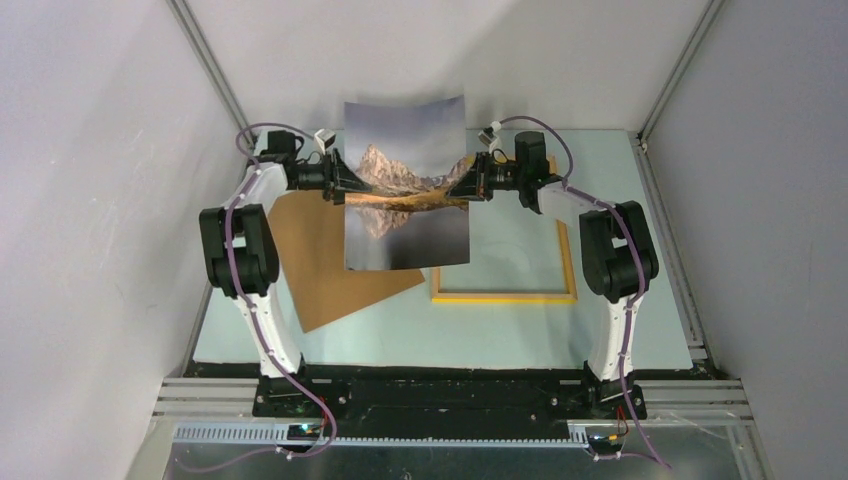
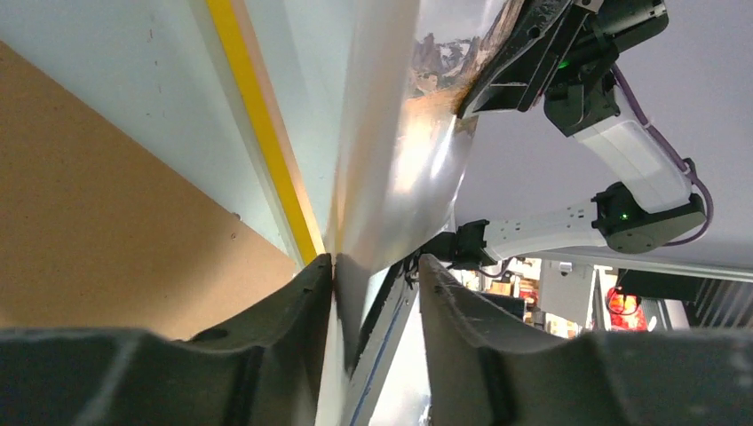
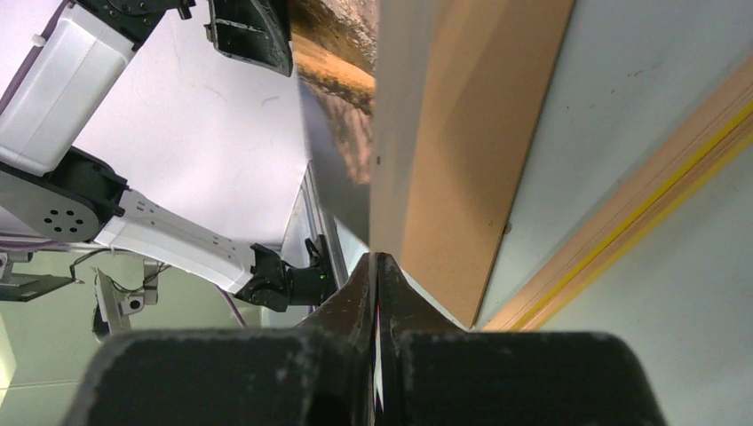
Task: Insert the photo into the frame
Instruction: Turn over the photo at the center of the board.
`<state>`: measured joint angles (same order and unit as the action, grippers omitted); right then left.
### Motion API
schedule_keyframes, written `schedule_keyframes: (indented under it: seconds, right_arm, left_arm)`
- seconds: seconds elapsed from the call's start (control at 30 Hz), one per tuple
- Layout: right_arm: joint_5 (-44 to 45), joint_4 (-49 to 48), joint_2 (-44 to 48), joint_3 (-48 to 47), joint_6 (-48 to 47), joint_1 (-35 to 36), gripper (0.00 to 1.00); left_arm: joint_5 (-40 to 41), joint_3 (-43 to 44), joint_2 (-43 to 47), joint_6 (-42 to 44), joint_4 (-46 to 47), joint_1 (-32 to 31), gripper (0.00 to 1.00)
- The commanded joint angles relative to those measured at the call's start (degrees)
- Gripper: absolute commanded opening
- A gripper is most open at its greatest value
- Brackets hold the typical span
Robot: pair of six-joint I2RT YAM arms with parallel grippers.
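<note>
Photo held up in the air between 2 grippers, over the frame's left end.

The right gripper (image 3: 377, 266) has its fingers pressed together on the right edge of the photo (image 1: 407, 185). The left gripper (image 2: 375, 264) stands with its jaws apart around the opposite edge, 1 finger (image 2: 306, 297) touching the sheet and the other clear of it. The print hangs raised and slightly bowed, picture side toward the top camera, hiding the left end of the frame (image 1: 505, 296). The yellow-edged frame lies flat on the table (image 1: 450, 335). The brown backing board (image 1: 330, 265) lies flat to the left of the frame, 1 corner close to the frame's near-left corner.
</note>
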<state>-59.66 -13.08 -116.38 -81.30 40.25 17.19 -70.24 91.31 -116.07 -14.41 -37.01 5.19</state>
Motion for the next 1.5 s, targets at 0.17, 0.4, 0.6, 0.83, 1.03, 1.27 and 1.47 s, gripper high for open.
schedule_keyframes:
  seconds: [0.17, 0.4, 0.6, 0.83, 1.03, 1.27, 1.47]
  right_arm:
    - [-0.8, -2.6, 0.3, 0.6, -0.8, -0.9, 0.00]
    - [1.3, 1.6, 1.5, 0.4, -3.9, -2.0, 0.41]
    - [3.3, 5.4, 4.4, 0.0, -7.2, -4.6, 0.78]
    - [5.9, 9.1, 8.8, 0.0, -10.1, -7.1, 0.82]
    - [7.0, 10.5, 11.1, -0.3, -10.7, -7.0, 0.83]
    - [8.0, 10.4, 12.9, 0.9, -10.3, -7.2, 0.83]
    - [10.3, 6.2, 15.0, 5.5, -6.8, -8.3, 0.86]
  left_arm:
    - [2.3, 0.5, 6.5, 1.9, 0.6, -1.0, 0.05]
    - [7.9, 2.2, 11.6, 0.5, 0.7, -1.8, 0.00]
    - [16.8, 5.9, 17.5, -0.2, -1.1, -2.3, 0.00]
    - [42.5, 17.7, 21.3, 13.2, -16.2, -8.7, 0.00]
    - [67.6, 23.5, 22.4, 21.7, -21.6, -19.7, 0.00]
    - [93.1, 24.3, 17.0, 27.4, -21.6, -34.2, 0.00]
    - [97.6, 26.1, 8.6, 27.7, -21.5, -38.1, 0.00]
